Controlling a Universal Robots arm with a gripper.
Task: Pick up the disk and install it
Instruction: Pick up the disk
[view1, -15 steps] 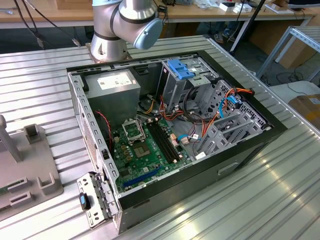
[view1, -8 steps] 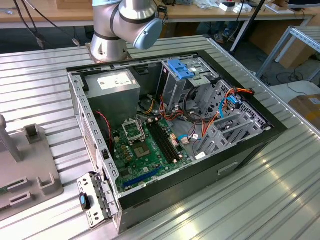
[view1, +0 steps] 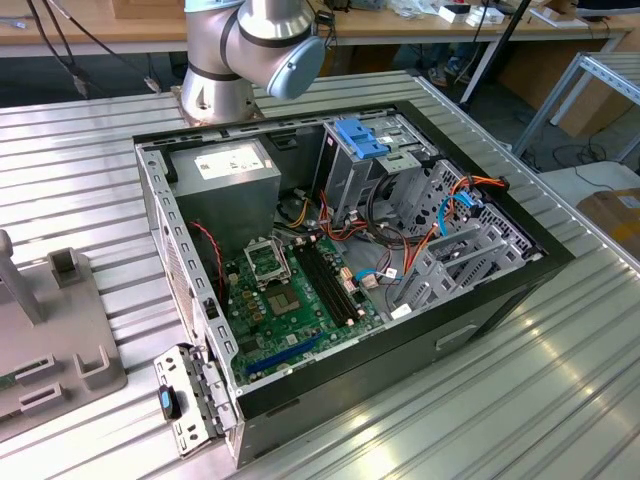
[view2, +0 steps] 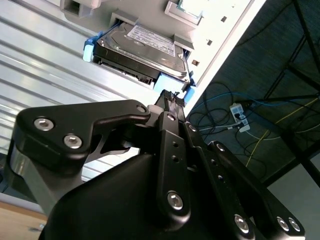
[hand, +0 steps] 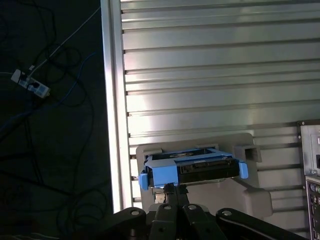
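Observation:
The disk (view2: 145, 47) is a dark hard drive with a white label and bright blue rails. It stands in a grey plastic holder (hand: 250, 195) on the ribbed metal table, and the first wrist view shows the disk (hand: 200, 167) end-on. My gripper (view2: 172, 100) reaches to the drive's near end, its fingertips together at the blue tab. In the first wrist view my gripper (hand: 170, 187) sits just under that tab, touching it. The disk stands on end in the holder.
An open computer case (view1: 480, 310) lies on the table with a drive cage (view1: 360, 135) topped in light blue and a grey power supply box (view1: 225, 175). The arm's base (view1: 215, 95) stands behind it. The table edge (hand: 112, 100) runs beside the holder, with cables on the floor beyond.

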